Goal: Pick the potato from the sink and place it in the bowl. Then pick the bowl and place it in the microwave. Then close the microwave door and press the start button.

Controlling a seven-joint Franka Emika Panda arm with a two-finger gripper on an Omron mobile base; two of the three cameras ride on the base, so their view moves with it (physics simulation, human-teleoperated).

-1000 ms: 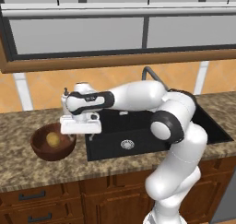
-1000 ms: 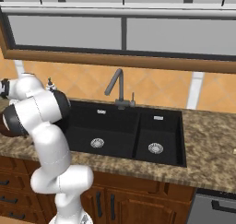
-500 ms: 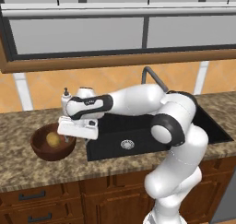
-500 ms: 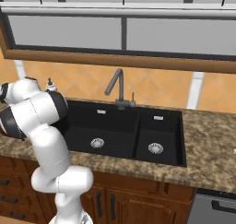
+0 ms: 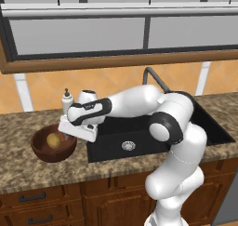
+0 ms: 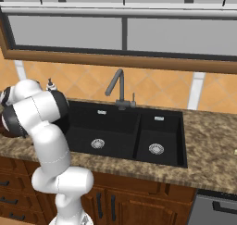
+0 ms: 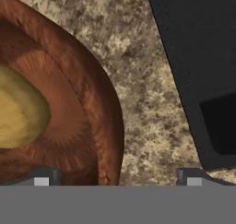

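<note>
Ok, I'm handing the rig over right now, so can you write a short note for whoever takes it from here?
Claw: open, holding nothing, straddling the right rim of the bowl.
Potato: lies inside the bowl, on the counter left of the sink.
Done: potato moved into the bowl.
Left: grip the bowl, carry it to the microwave, close its door, press start.

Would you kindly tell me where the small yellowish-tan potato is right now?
The small yellowish-tan potato lies inside the round dark reddish-brown wooden bowl, on the speckled granite counter left of the black sink in the left base view.
</note>
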